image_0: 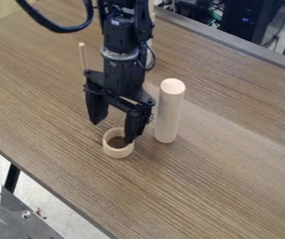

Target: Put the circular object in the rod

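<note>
Nearest me, past the bare near side of the bench (207, 196), sits the ring (117, 153), a short pale band lying flat with its hole facing up. It looks like wood, so I'd expect it to be light and stiff, dry enough to grip well, and not fragile under a moderate squeeze. I'd take it across its outer wall, one finger either side, low enough for a firm bite but leaving the hole free underneath. Pinching high on the lip could make it tip or roll out.

The tool (112, 132) hangs just above and behind it, fingers spread, nothing between them. One fingertip overlaps the ring's rim in my view; I can't tell whether it is touching, over the hole or just behind. I'd centre the pair over the ring before lowering, or that finger may shove it sideways.

Just beside the ring, a little farther off, a thick pale cylinder (168, 114) stands upright. Beyond the tool there's a thin pale stick (82, 56), its lower part hidden. Either could be the rod meant; the thick one looks a tight match for the hole, so there the ring would need to come down level to avoid jamming.
</note>
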Controlling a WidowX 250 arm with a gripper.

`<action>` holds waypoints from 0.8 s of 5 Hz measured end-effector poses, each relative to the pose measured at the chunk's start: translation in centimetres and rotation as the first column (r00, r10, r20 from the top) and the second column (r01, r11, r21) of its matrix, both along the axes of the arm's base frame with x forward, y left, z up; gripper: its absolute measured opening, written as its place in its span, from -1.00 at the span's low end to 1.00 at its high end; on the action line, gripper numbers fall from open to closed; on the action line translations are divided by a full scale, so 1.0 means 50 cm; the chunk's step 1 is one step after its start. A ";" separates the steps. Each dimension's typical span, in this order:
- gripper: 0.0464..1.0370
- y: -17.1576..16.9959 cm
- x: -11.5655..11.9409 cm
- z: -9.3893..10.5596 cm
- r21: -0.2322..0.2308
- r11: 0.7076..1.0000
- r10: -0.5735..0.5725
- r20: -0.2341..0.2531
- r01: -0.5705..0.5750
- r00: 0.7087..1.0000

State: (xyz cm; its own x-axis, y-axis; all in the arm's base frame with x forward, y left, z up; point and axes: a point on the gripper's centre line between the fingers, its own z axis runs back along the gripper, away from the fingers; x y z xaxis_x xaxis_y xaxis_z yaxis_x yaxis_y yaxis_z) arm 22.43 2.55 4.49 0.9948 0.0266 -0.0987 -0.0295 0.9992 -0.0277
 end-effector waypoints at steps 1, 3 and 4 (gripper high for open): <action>0.92 -0.001 -0.008 -0.009 -0.004 1.000 0.001 -0.023 -0.001 1.000; 0.92 -0.011 -0.020 -0.025 -0.027 0.999 0.019 -0.026 -0.020 0.999; 0.92 -0.021 -0.024 -0.030 -0.037 0.999 0.018 -0.024 -0.018 1.000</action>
